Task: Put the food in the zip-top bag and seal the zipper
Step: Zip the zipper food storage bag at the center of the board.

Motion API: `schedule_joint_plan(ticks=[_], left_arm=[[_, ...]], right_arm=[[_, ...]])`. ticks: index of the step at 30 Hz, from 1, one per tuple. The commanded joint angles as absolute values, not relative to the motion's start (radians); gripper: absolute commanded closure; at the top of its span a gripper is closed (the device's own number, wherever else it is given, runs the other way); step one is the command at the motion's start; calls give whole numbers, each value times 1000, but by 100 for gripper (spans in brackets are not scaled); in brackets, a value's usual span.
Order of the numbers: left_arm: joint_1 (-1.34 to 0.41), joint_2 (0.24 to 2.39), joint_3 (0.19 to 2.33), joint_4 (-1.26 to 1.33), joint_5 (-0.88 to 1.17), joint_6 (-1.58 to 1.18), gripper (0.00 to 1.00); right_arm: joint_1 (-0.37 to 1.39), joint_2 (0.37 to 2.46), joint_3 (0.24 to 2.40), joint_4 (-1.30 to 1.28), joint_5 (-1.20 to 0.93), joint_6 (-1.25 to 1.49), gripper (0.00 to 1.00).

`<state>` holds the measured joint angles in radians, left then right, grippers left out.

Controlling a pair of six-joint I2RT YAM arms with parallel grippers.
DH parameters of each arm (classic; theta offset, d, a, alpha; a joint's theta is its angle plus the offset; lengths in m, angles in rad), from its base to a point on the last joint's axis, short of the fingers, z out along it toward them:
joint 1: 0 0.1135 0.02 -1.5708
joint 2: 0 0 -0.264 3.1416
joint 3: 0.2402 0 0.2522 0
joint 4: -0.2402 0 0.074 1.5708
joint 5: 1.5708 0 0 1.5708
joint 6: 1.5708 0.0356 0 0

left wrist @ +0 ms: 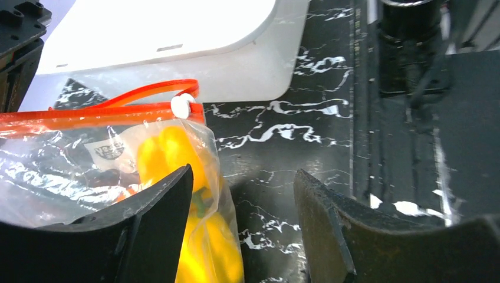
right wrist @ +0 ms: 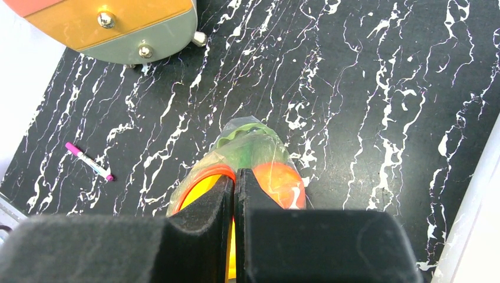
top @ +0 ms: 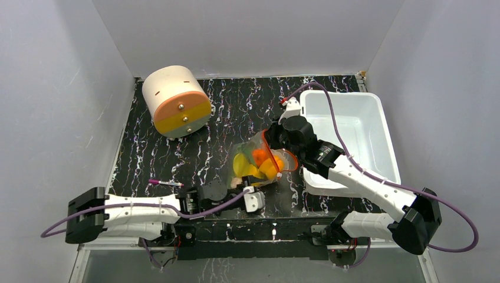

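Left wrist: left claw (left wrist: 243,177) apart beside the zip-top bag (left wrist: 59,165) — right claw (right wrist: 233,175) clamped on its zipper (right wrist: 199,177).

The clear zip-top bag (left wrist: 53,171) has a red-orange zipper (left wrist: 100,112) and yellow food (left wrist: 171,153); the table (top: 236,106) is black, veined white.

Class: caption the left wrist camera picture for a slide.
Open fingers at the edge of a clear bag holding yellow peppers, red zipper on top, white tub behind.
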<state>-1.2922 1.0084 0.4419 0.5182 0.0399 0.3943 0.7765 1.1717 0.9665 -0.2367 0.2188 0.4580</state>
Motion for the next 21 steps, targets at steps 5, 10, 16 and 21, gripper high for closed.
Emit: schedule_joint_plan(ticks=[5,10,16,21], left_arm=[[-1402,1220,483,909,-354,571,39],[-1418,1313,509,1043,-491,637,40],[-1430,1413,545,1129,-502,687,40],[-1446,1433,543,1156,-526,688,41]], right_arm=[[765,1154,996,-197,226,465,100],[763,1150,995,-191,204,463,100],[762,1146,992,-186,203,465,100],[762,1144,999,-197,206,465,100]])
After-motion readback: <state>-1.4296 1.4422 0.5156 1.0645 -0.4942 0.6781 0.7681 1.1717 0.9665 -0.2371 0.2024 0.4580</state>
